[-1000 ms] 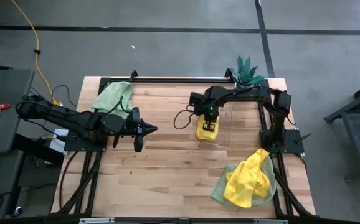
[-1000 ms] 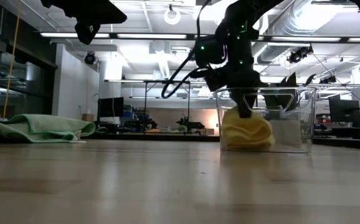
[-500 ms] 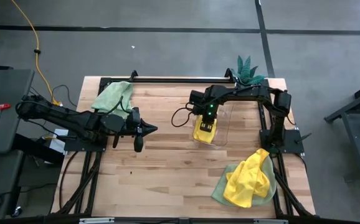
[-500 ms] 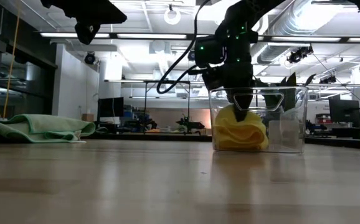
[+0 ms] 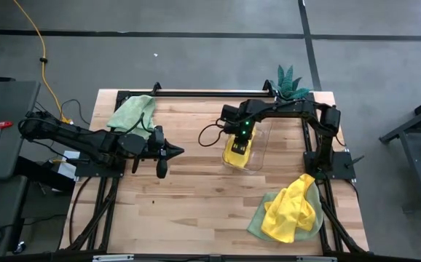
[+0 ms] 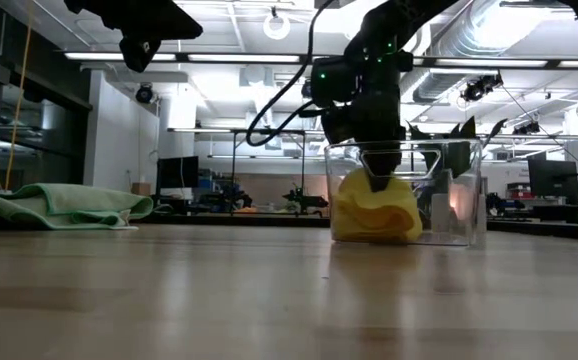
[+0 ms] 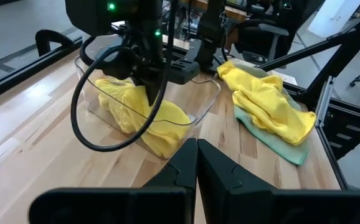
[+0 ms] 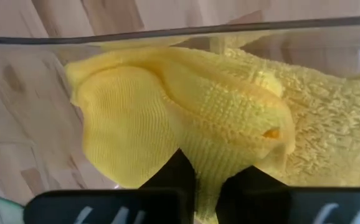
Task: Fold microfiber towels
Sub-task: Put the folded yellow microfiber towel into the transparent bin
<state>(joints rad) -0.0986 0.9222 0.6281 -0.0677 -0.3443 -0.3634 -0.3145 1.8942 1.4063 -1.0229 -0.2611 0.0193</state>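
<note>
Yellow towel (image 5: 237, 153) sits bunched inside clear bin (image 5: 258, 145) at table centre-right — right gripper (image 6: 381, 178) reaches down into bin, fingers pinching a fold of it. Right arm bends in from far-right side. Left gripper (image 5: 174, 152) hovers mid-table, fingers pressed together, empty. Green towel (image 5: 131, 113) far-left corner; yellow/green pile (image 5: 290, 211) near right edge — bare wood (image 5: 196, 196) between.

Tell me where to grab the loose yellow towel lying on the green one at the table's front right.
Take the yellow towel at its raised, bunched ridge near the middle, coming straight down from above. It lies crumpled on the green towel, so a pinch on that high fold should lift only the yellow one; an edge grip might catch both.
</note>
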